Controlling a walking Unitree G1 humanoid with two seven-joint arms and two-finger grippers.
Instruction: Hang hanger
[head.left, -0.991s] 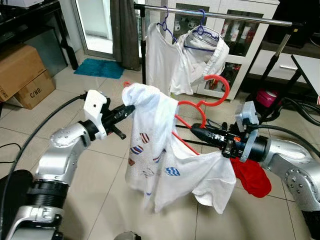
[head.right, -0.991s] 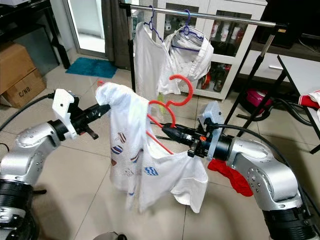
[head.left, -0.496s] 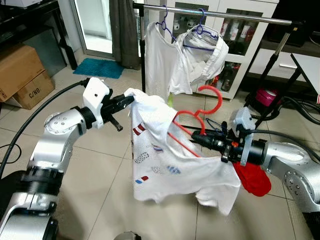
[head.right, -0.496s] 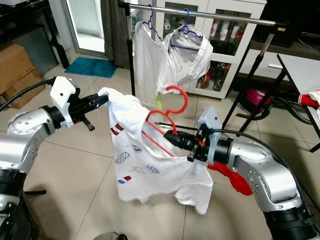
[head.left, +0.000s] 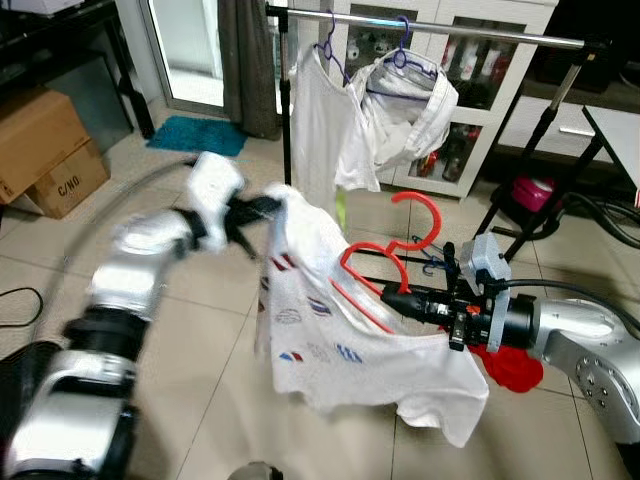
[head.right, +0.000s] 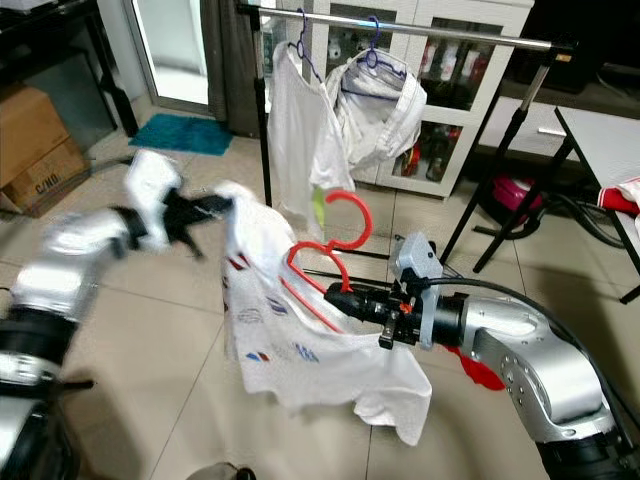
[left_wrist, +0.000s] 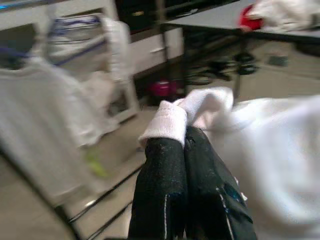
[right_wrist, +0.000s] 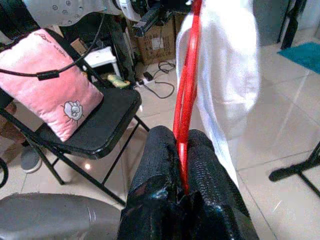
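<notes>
Now right hand (head.left: 390, 294) pinching red hanger (head.left: 385, 255), left hand (head.left: 272, 206) clamping white shirt (head.left: 340, 350)

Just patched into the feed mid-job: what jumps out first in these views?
A white printed shirt stretched in mid-air between the arms, draped on a red hanger. The left end effector pinches its collar; the right end effector clamps the hanger. Behind stands a clothes rail with two white garments hanging.

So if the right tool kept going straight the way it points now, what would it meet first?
Probably the white T-shirt draped over the red hanger that the right tool is shut on; the cloth lies just beyond its tips, though depth is unclear.
</notes>
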